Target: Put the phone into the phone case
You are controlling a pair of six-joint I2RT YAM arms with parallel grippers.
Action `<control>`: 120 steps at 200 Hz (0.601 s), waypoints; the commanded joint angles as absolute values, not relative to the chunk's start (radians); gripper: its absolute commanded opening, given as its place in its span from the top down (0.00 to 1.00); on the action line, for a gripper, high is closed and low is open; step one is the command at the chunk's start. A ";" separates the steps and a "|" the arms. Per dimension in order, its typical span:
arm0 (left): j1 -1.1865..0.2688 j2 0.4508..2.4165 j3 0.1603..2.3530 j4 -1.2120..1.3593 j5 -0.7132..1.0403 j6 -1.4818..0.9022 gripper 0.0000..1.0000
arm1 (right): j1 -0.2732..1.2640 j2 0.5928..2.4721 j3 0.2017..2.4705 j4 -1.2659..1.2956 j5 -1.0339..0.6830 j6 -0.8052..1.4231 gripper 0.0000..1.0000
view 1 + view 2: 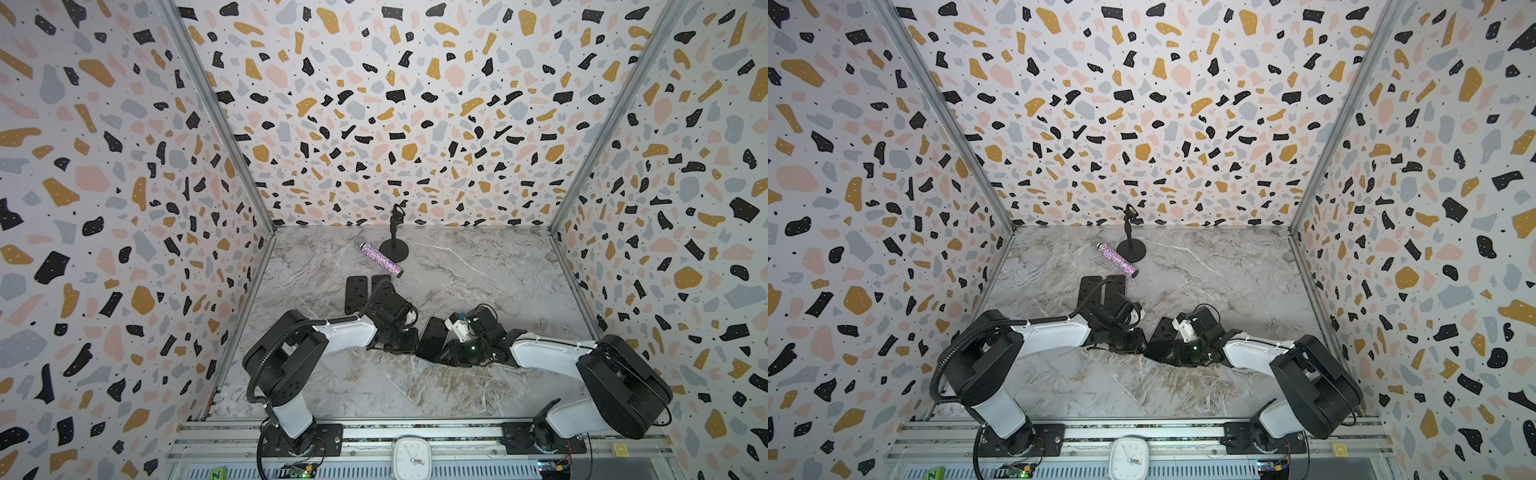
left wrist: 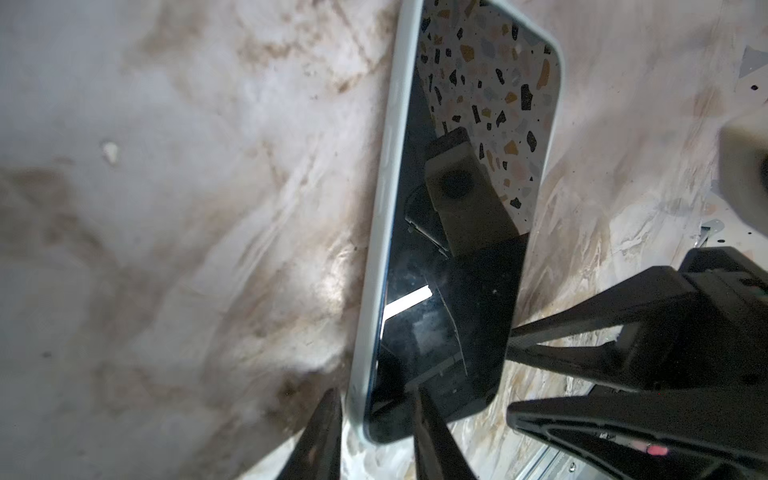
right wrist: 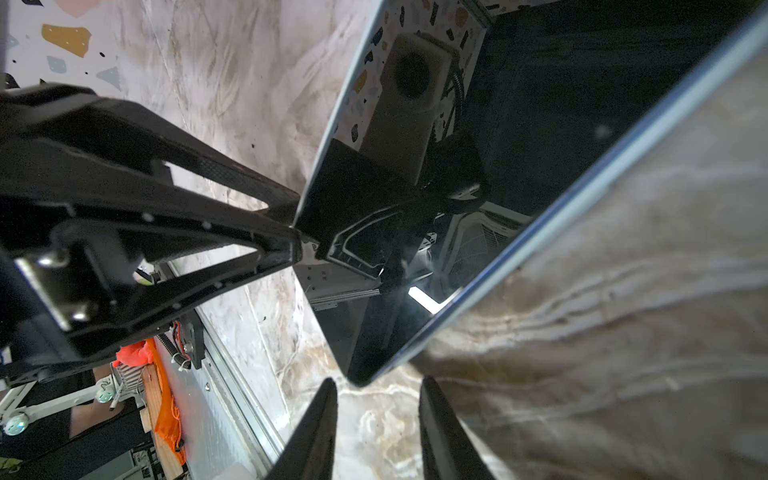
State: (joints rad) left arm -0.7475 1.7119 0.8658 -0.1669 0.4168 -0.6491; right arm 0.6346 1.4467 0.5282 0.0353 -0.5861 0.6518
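One phone (image 2: 453,270), left pincer (image 2: 374,392) part open astride its corner, grip unclear, right pincer (image 3: 378,380) open, empty

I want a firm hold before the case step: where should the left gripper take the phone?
Probably across its two long edges, near the end closest to the left gripper, coming from above. The phone is a thin slab lying screen up, so only its narrow width fits between the jaws.
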 commanded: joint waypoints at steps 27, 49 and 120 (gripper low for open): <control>-0.746 1.730 0.822 -0.097 0.452 -0.682 0.70 | 0.639 1.472 0.524 0.069 -0.611 0.657 0.67; -0.745 1.732 0.818 -0.087 0.454 -0.686 0.70 | 0.639 1.484 0.528 0.088 -0.619 0.658 0.70; -0.746 1.736 0.810 -0.075 0.458 -0.692 0.71 | 0.641 1.525 0.514 0.132 -0.637 0.663 0.81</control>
